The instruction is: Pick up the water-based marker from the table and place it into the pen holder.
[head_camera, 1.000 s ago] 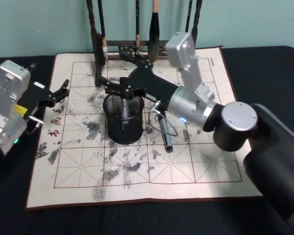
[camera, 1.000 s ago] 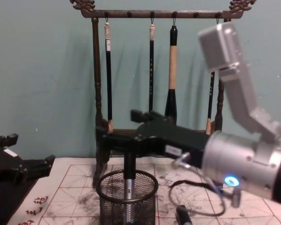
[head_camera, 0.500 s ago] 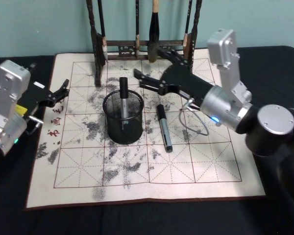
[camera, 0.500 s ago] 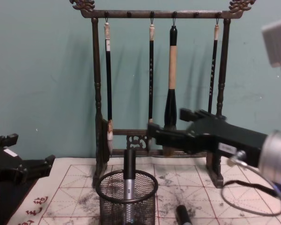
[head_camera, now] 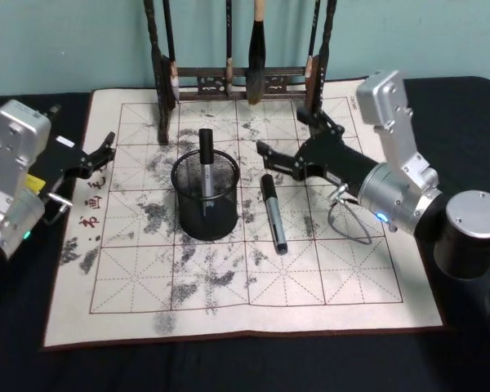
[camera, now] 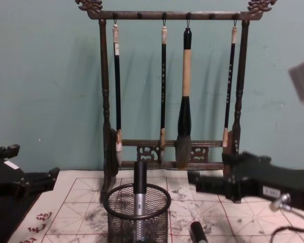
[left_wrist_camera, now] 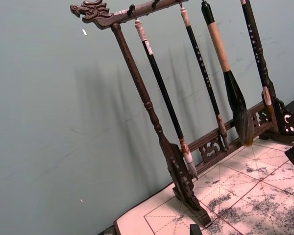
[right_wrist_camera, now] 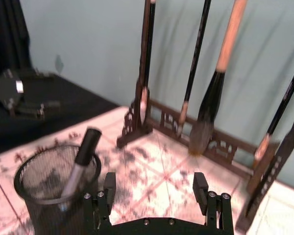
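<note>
1. Marker (head_camera: 204,163): black cap, silver-grey barrel. It stands tilted, cap up, inside the holder (head_camera: 208,219), a black mesh cup on the mat (head_camera: 351,278).
2. Second marker (head_camera: 273,214): same colouring. It lies flat on the mat, just right of the holder.
3. Right gripper (head_camera: 282,132): fingers spread wide, empty, touching nothing. It hangs above the mat, right of the holder and before the rack (head_camera: 245,82).
4. Left gripper (head_camera: 104,149): parked at the mat's left edge, fingers apart, empty.

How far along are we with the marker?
Done: one marker stands in the pen holder. In hand: nothing; the right tool hovers open and empty beside it. Left tool parked at the mat's left edge. Possibly left: a second marker lying on the mat.
</note>
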